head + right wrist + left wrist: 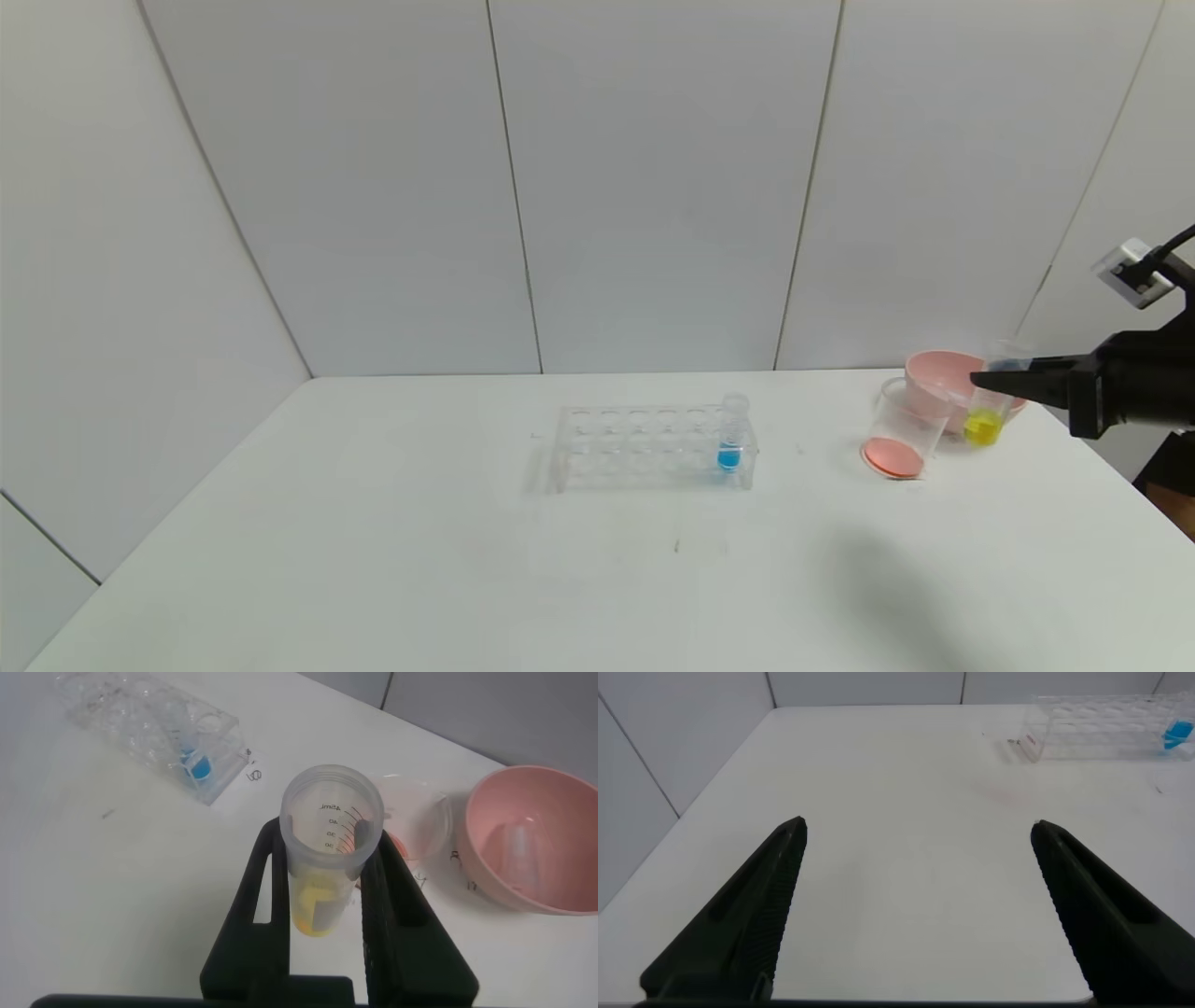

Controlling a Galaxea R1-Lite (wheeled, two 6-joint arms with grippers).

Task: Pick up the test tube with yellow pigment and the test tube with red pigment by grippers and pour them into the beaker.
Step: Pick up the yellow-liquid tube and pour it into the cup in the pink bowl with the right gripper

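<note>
My right gripper (990,381) is shut on the test tube with yellow pigment (984,417) and holds it upright above the table, just right of the beaker (898,439). In the right wrist view the tube (327,831) sits between the two black fingers (266,887), yellow liquid at its bottom. The beaker (425,812) stands beyond it with orange-red liquid across its bottom. I see no tube with red pigment standing anywhere. My left gripper (918,826) is open and empty over bare table, out of the head view.
A pink bowl (938,373) stands right behind the beaker; it holds a clear shape I cannot identify (514,849). A clear tube rack (644,448) at mid-table holds a blue-liquid tube (730,439). The table's right edge runs close under my right arm.
</note>
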